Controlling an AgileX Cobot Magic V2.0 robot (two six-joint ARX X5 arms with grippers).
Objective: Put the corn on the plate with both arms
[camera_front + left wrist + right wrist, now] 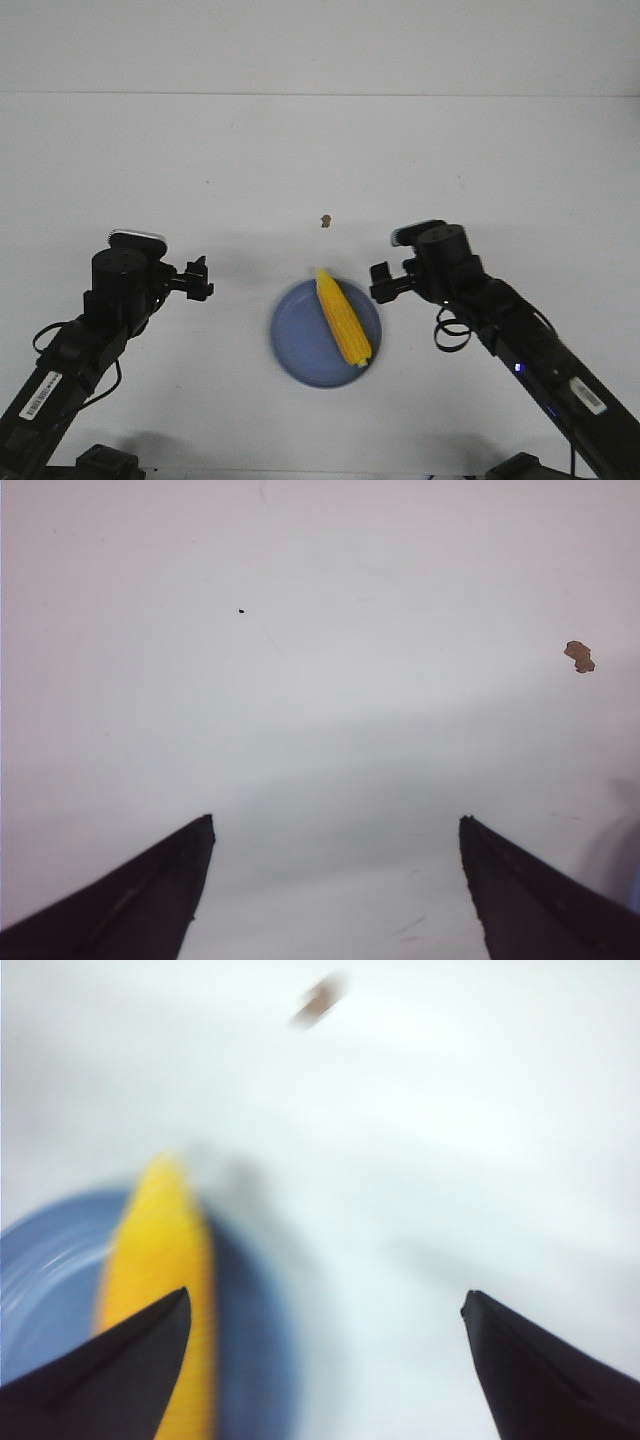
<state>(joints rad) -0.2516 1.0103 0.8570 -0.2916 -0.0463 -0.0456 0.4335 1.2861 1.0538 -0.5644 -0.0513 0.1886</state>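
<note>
The corn lies across the plate, tip toward 11 o'clock, on the worktop. Left tool, at the plate's 9 o'clock, and right tool, at 2 o'clock, both stand spread and empty. The cob looks light, stiff and ridged; pinch its thick middle.

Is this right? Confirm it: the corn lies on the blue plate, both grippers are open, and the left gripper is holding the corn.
Not quite. The corn does lie on the plate and both grippers are open, but the left gripper holds nothing. The front view shows it off to the plate's side, apart from the corn; the left wrist view shows only bare table between its fingers. The right gripper is empty too.
</note>
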